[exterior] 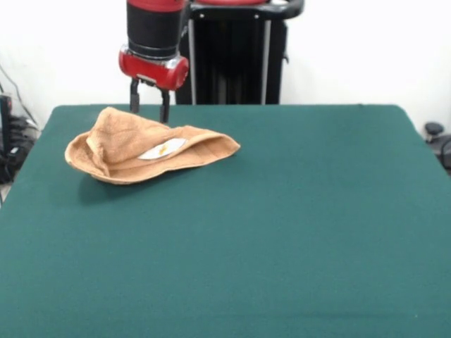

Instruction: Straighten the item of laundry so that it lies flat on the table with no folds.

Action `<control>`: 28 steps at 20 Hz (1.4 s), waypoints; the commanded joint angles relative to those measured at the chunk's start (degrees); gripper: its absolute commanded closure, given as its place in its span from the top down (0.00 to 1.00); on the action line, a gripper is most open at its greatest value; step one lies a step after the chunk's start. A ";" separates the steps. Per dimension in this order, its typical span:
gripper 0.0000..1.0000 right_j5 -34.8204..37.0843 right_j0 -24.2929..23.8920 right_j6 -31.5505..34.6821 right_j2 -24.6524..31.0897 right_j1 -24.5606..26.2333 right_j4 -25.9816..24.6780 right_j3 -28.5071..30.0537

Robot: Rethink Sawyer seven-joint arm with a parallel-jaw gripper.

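Presently, towel: lies crumpled and folded over itself on the table's far left part, seen from the front camera, one edge curled up.
Label: white, showing in the towel's middle fold.
Gripper: hangs just behind the towel's far edge, fingers pointing down.
Jaws: spread apart, nothing between them.
Table: green cloth, bare over most of its surface.
Arm: red and black, coming down from above.

towel on table's far left, pincer behind.
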 commanded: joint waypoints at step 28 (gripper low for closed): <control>1.00 5.65 -10.20 -15.11 11.74 7.92 -5.09 -2.36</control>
